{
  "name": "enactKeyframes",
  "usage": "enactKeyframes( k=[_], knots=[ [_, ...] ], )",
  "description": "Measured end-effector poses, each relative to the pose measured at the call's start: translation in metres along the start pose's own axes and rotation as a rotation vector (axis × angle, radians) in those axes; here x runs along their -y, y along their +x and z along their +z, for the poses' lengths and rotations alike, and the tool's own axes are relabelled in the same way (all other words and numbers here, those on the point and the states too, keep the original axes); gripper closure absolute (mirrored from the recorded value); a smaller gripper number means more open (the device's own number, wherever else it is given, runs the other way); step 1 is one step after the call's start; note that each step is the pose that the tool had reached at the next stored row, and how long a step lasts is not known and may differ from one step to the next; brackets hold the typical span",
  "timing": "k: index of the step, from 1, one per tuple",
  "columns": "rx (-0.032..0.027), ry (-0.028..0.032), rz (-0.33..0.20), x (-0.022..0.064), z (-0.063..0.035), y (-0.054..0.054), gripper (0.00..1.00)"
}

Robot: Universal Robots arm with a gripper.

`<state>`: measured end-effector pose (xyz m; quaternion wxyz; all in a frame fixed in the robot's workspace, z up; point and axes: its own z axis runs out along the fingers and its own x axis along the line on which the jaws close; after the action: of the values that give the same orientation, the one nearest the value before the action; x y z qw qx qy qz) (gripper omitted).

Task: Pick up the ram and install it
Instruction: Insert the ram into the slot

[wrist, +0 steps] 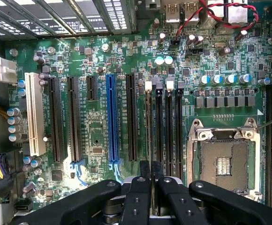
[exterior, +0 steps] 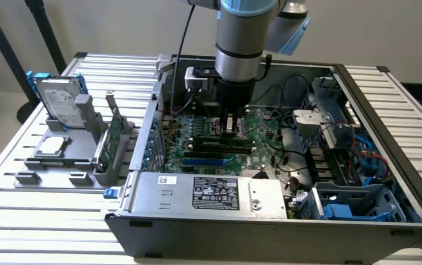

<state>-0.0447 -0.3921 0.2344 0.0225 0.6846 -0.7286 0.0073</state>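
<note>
In the wrist view, the gripper (wrist: 151, 180) is seen close over the motherboard (wrist: 98, 126), its fingers (wrist: 137, 197) drawn almost together and pinching the thin edge of the ram (wrist: 150, 140), which runs away from them in line with the first memory slot beside the black expansion slots. Just beyond lie the remaining memory slots (wrist: 169, 126), their white latches at the far end, then the blue expansion slot (wrist: 110, 117), the white slot (wrist: 34, 112) and the bare CPU socket (wrist: 222, 164).

In the exterior view, the gripper (exterior: 230, 126) is lowered inside the open computer case (exterior: 387, 182), with the ram (exterior: 223, 143) lying just below it on the board. The pick-up is judged done; whether the stick is fully seated and latched cannot be told. Well apart, on the exterior view's left, a hard drive (exterior: 54, 99) and an expansion card (exterior: 112, 141) are held in a grey fixture (exterior: 71, 149).
</note>
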Motion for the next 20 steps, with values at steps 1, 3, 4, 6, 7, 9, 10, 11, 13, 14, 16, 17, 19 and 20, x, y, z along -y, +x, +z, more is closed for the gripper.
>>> enactKeyframes(
  k=[1,3,4,6,7,9,10,11,13,14,16,17,19,20],
  knots=[
    [-0.0008,0.0000,-0.001,0.0000,0.0001,-0.0003,0.87],
    [-0.0020,0.0002,-0.002,0.0000,0.0003,-0.0008,0.87],
    [-0.0025,0.0003,-0.003,-0.0001,0.0004,-0.0010,0.87],
    [-0.0037,0.0004,-0.004,-0.0001,0.0009,-0.0014,0.87],
    [-0.0044,0.0005,-0.005,-0.0001,0.0011,-0.0017,0.87],
    [-0.0055,0.0006,-0.006,-0.0001,0.0017,-0.0022,0.87],
    [-0.0062,0.0006,-0.007,-0.0001,0.0019,-0.0024,0.87],
    [-0.0065,0.0006,-0.007,-0.0001,0.0023,-0.0026,0.87],
    [-0.0068,0.0007,-0.007,-0.0001,0.0029,-0.0028,0.87],
    [-0.0071,0.0007,-0.008,-0.0001,0.0031,-0.0029,0.87],
    [-0.0075,0.0007,-0.008,-0.0001,0.0035,-0.0032,0.87],
    [-0.0075,0.0007,-0.008,-0.0001,0.0036,-0.0033,0.87],
    [-0.0075,0.0006,-0.007,-0.0005,0.0049,-0.0034,0.87],
    [-0.0076,0.0006,-0.007,-0.0005,0.0050,-0.0034,0.87]
  ],
)
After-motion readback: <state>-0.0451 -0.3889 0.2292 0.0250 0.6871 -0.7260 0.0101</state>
